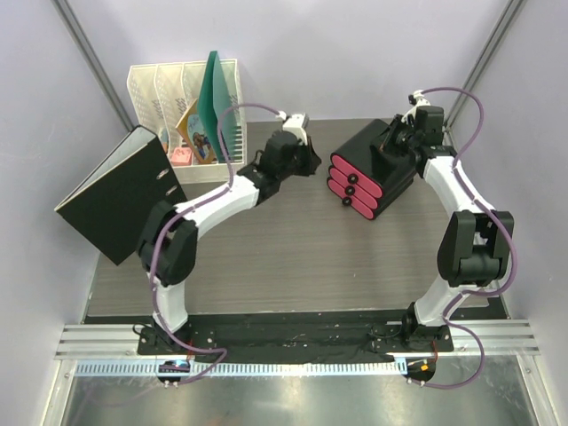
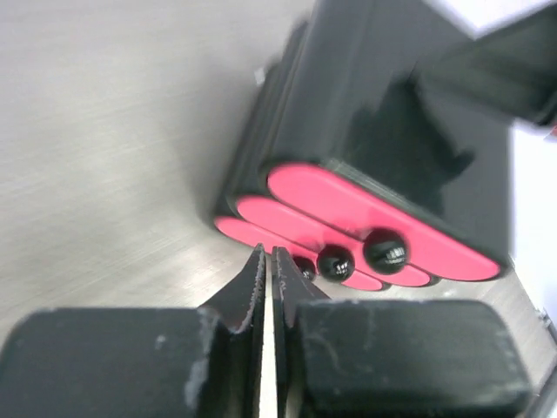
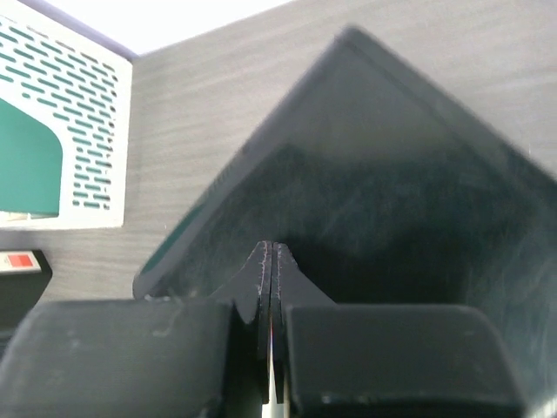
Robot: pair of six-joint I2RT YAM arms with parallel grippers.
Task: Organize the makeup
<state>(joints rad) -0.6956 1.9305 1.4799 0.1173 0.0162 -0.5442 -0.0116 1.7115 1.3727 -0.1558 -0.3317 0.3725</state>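
Clenched tight, the left gripper (image 2: 268, 261) fills the bottom of its wrist view. Its two fingers are pressed together with nothing between them, and the tips point at the front of the black box (image 2: 392, 113), just short of the lowest of its three pink drawers (image 2: 348, 205). Where the makeup lies cannot be told: all three drawers sit pushed in, each with a round black knob (image 2: 384, 250).

The right gripper (image 3: 270, 252) is likewise squeezed closed and empty. It hangs over the box's dark top, tips very near the surface; whether they touch it I cannot tell.

From above, the box stands on the grey table (image 1: 293, 257), turned so that its drawers face left and toward the arms' bases. Well left of the box a black binder (image 1: 115, 191) juts over the table's edge. Behind the binder, left of the box and farther back, a white file rack (image 1: 182, 98) holds a green folder (image 1: 217, 98).
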